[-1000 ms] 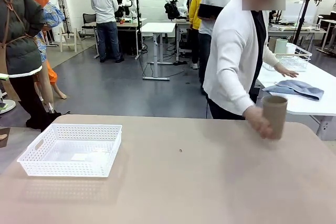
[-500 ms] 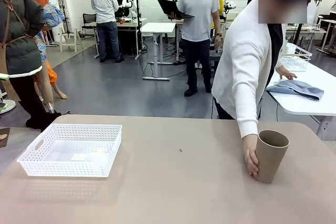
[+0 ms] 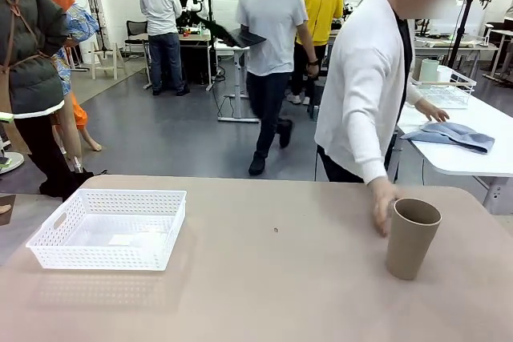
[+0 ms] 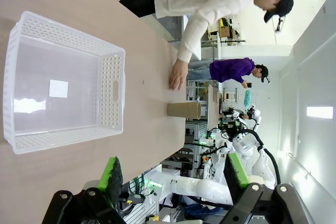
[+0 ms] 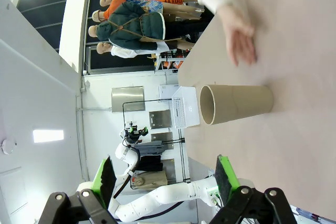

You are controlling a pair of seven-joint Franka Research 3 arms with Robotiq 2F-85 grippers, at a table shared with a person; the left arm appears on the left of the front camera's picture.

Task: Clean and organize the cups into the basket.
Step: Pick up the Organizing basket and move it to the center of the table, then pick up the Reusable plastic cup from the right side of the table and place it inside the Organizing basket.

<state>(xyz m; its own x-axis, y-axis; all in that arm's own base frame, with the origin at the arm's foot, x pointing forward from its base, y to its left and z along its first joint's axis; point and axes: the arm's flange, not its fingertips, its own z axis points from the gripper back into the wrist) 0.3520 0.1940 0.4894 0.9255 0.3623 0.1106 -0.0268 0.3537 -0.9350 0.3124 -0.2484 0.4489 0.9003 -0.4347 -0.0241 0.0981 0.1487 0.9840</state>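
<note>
White basket (image 3: 104,255) empty; tan cup (image 3: 412,239) upright, well apart.

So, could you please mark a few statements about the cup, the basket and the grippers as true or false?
1. The tan cup stands upright on the table. True.
2. The basket holds two cups. False: no cup lies in it.
3. The left gripper is shut on the cup. False: it is open, holding nothing.
4. The person's hand is close beside the cup. True.
</note>
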